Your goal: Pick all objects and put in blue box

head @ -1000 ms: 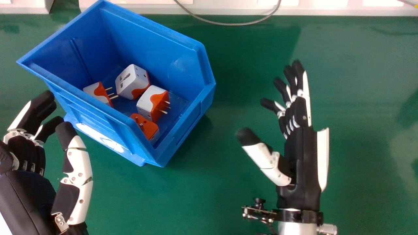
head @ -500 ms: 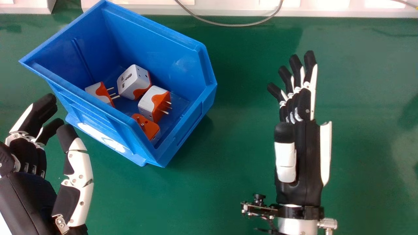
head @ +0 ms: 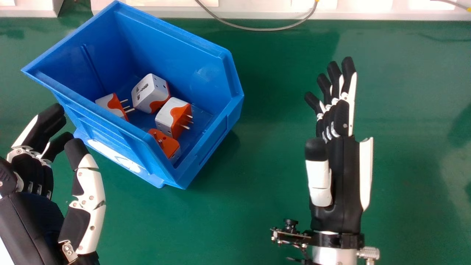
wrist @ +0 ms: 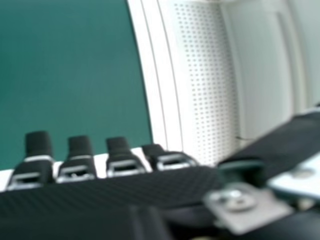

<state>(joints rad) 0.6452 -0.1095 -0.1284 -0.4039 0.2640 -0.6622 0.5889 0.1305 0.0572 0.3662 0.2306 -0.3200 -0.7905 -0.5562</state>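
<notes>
Empty right hand (head: pixel 342 173), fingers spread, well right of the blue box (head: pixel 169 51).
My left hand (head: pixel 31 169), loosely open, is nearer, just beside it; the 4 plug adapters (head: pixel 147 92) lie inside, so I judge no reach is needed.

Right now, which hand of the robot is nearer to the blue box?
Left. In the head view, the left hand is close by the blue box, at its lower-left side; the right hand is farther off, to the box's right across green table.
</notes>
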